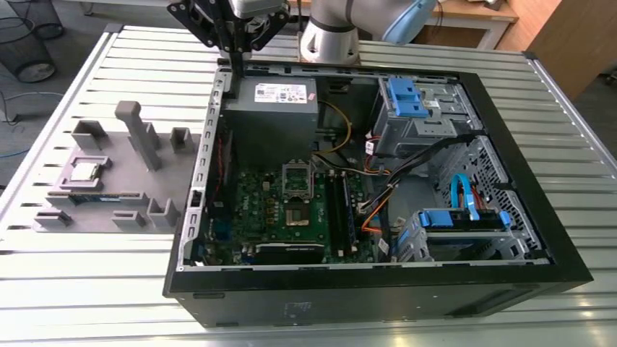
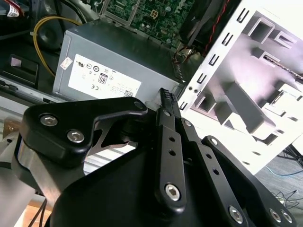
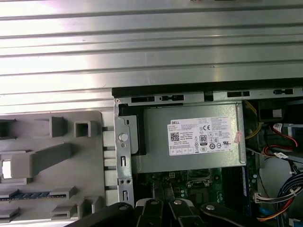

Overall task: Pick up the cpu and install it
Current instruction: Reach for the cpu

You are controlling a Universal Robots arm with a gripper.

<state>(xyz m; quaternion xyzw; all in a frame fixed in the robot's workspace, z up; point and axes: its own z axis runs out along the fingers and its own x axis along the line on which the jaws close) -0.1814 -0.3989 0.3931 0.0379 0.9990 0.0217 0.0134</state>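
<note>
The cpu [image 1: 85, 171], a small silver square, lies in a recess of the grey holder tray [image 1: 106, 217] at the exterior view's left, beside the open computer case [image 1: 386, 289]. In the first wrist view a bright square at the tray's edge looks like the cpu [image 3: 5, 169]. My gripper [image 1: 234, 66] hangs above the case's far corner, over the grey power supply [image 1: 274, 97], well away from the cpu. In both wrist views its black fingers [image 2: 165, 101] are pressed together with nothing between them. The motherboard's socket [image 1: 294, 189] sits in the middle of the green board.
A green-blue memory stick [image 1: 92, 196] lies in the tray beside the cpu, and grey posts [image 1: 143, 137] rise from the tray. Inside the case are blue drive cages [image 1: 410, 97], orange and black cables [image 1: 381, 181] and a fan [image 1: 285, 253]. The table is ribbed metal [image 1: 87, 289].
</note>
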